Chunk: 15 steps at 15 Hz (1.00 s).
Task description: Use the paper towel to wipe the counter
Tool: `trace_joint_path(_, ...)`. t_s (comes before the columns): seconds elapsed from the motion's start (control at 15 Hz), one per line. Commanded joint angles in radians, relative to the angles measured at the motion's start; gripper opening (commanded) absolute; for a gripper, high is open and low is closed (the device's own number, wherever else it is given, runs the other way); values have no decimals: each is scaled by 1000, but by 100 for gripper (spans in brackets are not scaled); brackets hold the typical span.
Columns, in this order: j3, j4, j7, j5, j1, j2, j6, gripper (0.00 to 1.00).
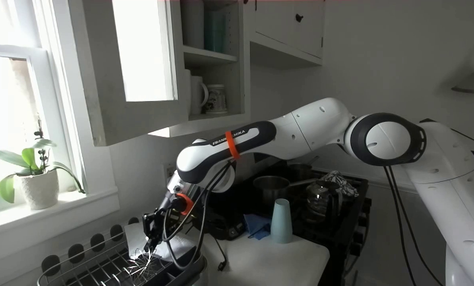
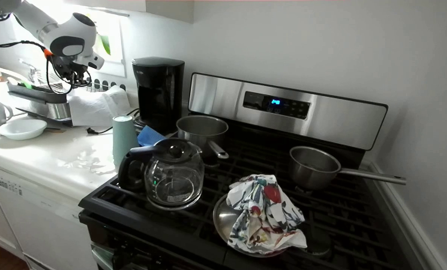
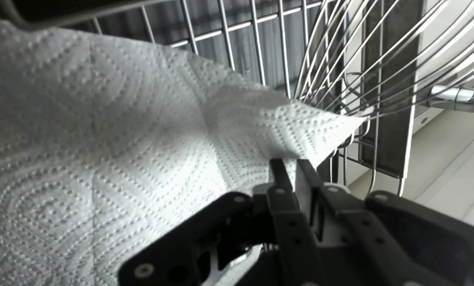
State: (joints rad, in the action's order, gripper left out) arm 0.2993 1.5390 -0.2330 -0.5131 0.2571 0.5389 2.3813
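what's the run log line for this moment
end effector: at paper towel, jaws nearly together, grip unclear | paper towel: draped over dish rack | counter: wet-looking patches beside pale blue cup

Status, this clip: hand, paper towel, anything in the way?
Hand at paper towel, jaws nearly together, grip unconfirmed. Towel draped over part of dish rack. Wire whisk by towel's corner; pale blue cup on counter, maybe in the wipe's path.
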Motion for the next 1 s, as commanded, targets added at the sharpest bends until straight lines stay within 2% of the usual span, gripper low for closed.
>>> trace_joint_path(0.0, 15, -54, 8, -20, 4, 40, 1, 45)
trace_joint_path(0.27, 11, -73, -3, 1, 20, 64, -5, 71)
trace_joint_path(0.33, 8, -74, -7, 3, 22, 68, -2, 40)
trace_joint_path(0.4, 8, -74, -8, 3, 22, 71, -2, 34)
trace_joint_path(0.47, 6, -73, -9, 3, 21, 71, -1, 31)
trace_joint_path(0.73, 2, -73, -8, 4, 16, 71, -3, 3)
trace_joint_path(0.8, 2, -74, -8, 2, 15, 71, -3, 0)
trace_joint_path(0.93, 0, -70, -9, 3, 13, 64, -4, 0)
